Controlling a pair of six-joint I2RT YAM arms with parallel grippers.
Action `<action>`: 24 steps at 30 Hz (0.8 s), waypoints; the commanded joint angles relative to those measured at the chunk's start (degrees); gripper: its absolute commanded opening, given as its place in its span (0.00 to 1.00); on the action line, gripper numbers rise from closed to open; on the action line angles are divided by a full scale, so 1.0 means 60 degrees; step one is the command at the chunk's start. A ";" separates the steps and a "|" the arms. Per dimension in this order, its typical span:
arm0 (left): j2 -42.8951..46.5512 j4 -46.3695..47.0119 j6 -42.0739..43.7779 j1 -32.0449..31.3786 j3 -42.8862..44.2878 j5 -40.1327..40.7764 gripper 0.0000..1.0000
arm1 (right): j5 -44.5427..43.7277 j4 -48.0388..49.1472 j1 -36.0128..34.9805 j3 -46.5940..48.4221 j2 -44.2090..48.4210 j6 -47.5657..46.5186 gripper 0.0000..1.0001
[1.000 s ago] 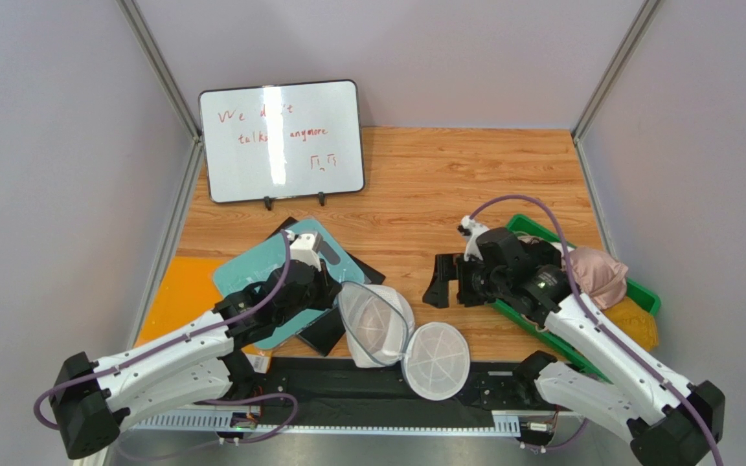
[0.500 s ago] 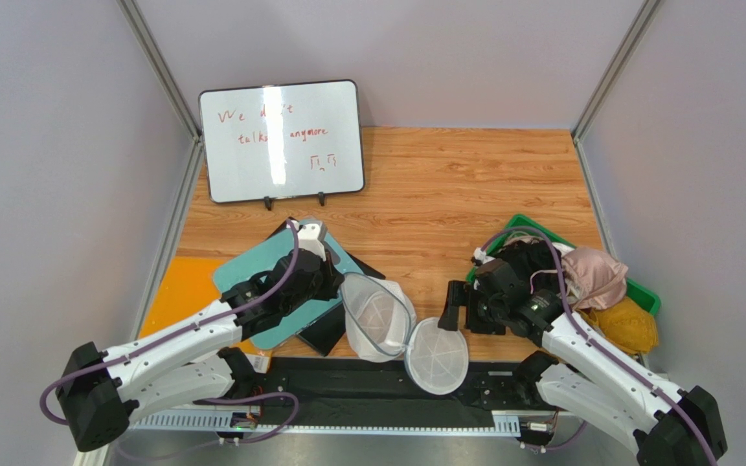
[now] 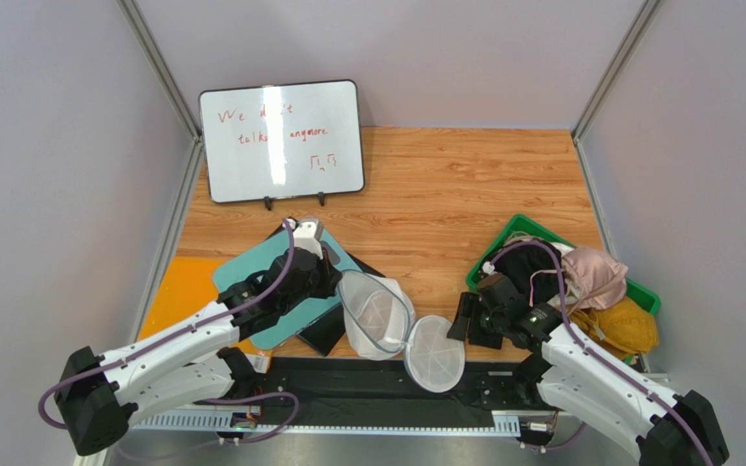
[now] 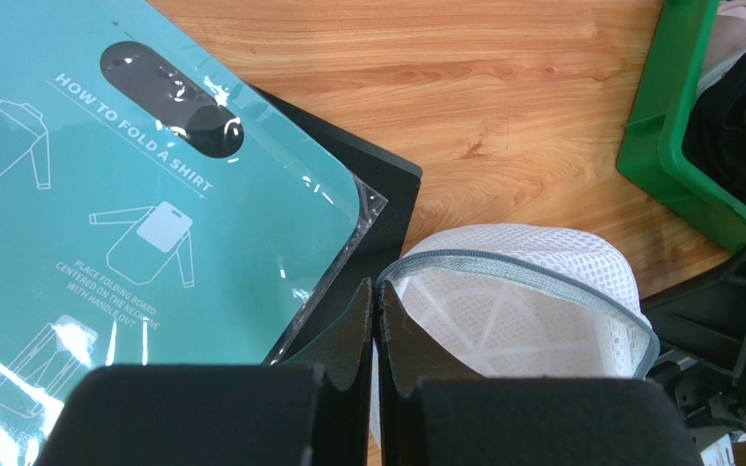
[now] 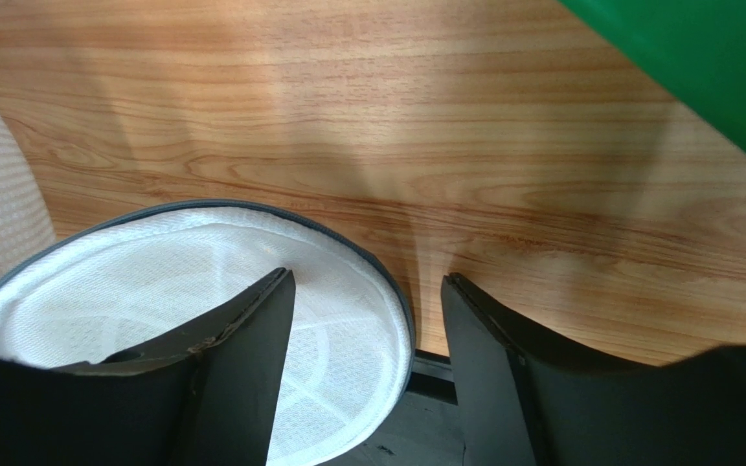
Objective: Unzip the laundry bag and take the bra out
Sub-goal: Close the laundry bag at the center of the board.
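Note:
The laundry bag (image 3: 377, 316) is a white mesh pouch with a grey-blue zip rim, lying open at the table's near middle. Its round lid flap (image 3: 435, 351) is folded out to the right. My left gripper (image 3: 336, 282) is shut on the bag's left rim, seen close in the left wrist view (image 4: 377, 287); only white mesh shows inside the bag (image 4: 513, 311). My right gripper (image 3: 464, 320) is open just right of the flap, whose edge (image 5: 153, 291) lies between its jaws (image 5: 367, 291). The pinkish-beige bra (image 3: 596, 275) lies in the green bin.
A green bin (image 3: 518, 225) at the right also holds a black garment (image 3: 528, 260); a yellow cloth (image 3: 628, 325) lies in it too. A teal folding board (image 3: 260, 272) on black sheets lies under my left arm. A whiteboard (image 3: 282, 141) stands at the back.
My right arm has drawn back from the table's middle toward the near edge and come down beside the lid flap. The left gripper has shifted slightly with the bag rim.

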State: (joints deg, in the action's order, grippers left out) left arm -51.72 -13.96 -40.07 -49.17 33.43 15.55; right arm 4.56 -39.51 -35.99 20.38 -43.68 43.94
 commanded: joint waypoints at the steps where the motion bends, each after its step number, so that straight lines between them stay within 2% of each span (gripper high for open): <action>1: 0.0125 0.0217 0.0219 0.0108 0.0302 0.0016 0.00 | 0.0148 0.0563 -0.0096 -0.0262 -0.0087 0.0132 0.60; 2: 0.0125 0.0217 0.0234 0.0094 0.0302 0.0001 0.00 | 0.0178 0.0607 -0.0139 -0.0277 -0.0233 0.0118 0.56; 7: 0.0110 0.0202 0.0248 0.0123 0.0302 -0.0014 0.00 | 0.0178 0.0886 -0.0447 -0.0131 -0.0600 0.0103 0.49; 9: 0.0139 0.0202 0.0249 0.0109 0.0288 -0.0014 0.00 | 0.0163 0.0901 -0.0506 -0.0058 -0.0732 0.0103 0.38; 10: 0.0139 0.0173 0.0263 0.0123 0.0273 -0.0014 0.00 | 0.0134 0.0785 -0.0520 0.0088 -0.0733 0.0074 0.28; 12: 0.0154 0.0173 0.0278 0.0109 0.0259 -0.0028 0.00 | -0.0070 0.0478 -0.0521 0.0337 -0.0660 0.0059 0.19; 13: 0.0125 0.0173 0.0321 0.0123 0.0244 -0.0043 0.00 | -0.0187 -0.0003 -0.0535 0.0744 -0.0543 -0.0014 0.08; 15: 0.0096 0.0143 0.0336 0.0109 0.0244 -0.0043 0.00 | -0.0552 -0.0532 -0.0535 0.1244 -0.0382 -0.0043 0.00; 23: 0.0095 0.0246 0.0351 0.0123 0.0273 -0.0189 0.00 | -0.0745 -0.1911 -0.0535 0.3879 -0.0073 -0.0291 0.00; 24: 0.0052 0.0275 0.0351 0.0109 0.0302 -0.0219 0.00 | -0.1194 -0.2042 -0.0535 0.4101 -0.0146 -0.0394 0.00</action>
State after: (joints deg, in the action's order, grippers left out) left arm -51.72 -13.98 -39.13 -48.80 33.43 15.03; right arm 1.85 -47.68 -38.87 37.91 -44.62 43.64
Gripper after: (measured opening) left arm 0.006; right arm 0.007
